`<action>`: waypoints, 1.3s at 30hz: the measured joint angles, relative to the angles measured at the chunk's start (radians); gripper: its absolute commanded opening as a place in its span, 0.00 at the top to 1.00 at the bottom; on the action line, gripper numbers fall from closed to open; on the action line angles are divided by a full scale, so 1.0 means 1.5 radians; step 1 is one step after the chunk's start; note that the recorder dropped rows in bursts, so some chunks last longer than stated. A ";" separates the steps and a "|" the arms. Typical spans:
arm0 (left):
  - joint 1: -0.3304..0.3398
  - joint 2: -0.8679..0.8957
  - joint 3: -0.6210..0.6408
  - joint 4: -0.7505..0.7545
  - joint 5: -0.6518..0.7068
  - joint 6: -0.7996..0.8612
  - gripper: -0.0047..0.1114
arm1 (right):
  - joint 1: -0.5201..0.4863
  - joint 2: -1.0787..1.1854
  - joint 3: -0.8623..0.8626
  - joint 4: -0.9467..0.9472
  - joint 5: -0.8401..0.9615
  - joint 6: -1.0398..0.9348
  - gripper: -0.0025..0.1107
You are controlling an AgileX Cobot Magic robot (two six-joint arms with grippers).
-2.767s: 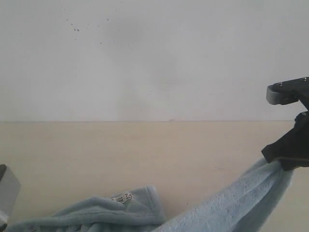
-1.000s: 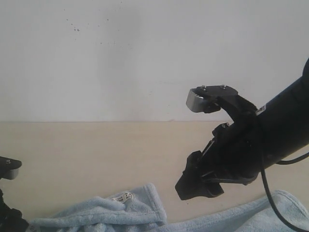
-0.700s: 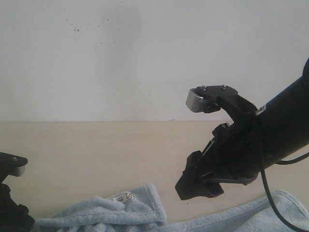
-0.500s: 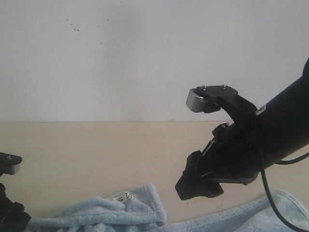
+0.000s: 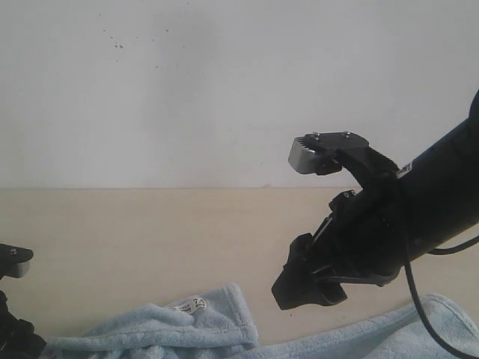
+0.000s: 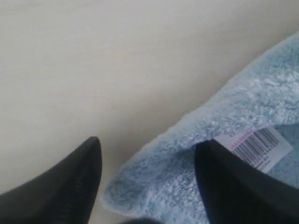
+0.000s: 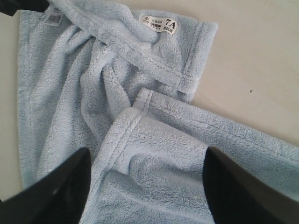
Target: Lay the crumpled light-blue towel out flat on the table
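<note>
Pale-blue fleecy towel (image 7: 70, 93) lies crumpled on the beige wooden surface (image 5: 150, 232); left tool (image 6: 150, 144) gapes astride its corner, right tool (image 7: 147, 151) gapes empty above it.

1. Right arm (image 5: 441, 194) is seen entering from the right edge of the exterior view, black and stretched toward the middle.
2. Right gripper (image 5: 305, 221) is carried at its end, turned on edge. The wrist camera is held high with a grey ribbed casing (image 5: 303, 155), the fingers low. The jaws are set wide apart.
3. A black cable (image 5: 410, 299) is hung in a loop below the right wrist.
4. Left gripper (image 5: 11, 299) is caught only partly, low at the left edge of the exterior view, with a grey-fronted wrist camera uppermost.
5. In the left wrist view its dark fingertips (image 6: 79, 177) are seen apart, with a clear gap between them.
</note>
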 measured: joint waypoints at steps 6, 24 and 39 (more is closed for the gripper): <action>0.000 0.000 0.000 0.000 0.006 0.000 0.86 | 0.000 0.000 0.000 0.000 0.000 -0.001 0.41; 0.000 -0.100 -0.049 -0.136 0.071 0.060 0.92 | 0.002 0.000 0.000 0.000 0.043 -0.014 0.41; 0.068 -0.258 0.062 0.000 0.020 -0.172 0.92 | 0.171 0.000 0.068 -0.057 -0.117 0.047 0.41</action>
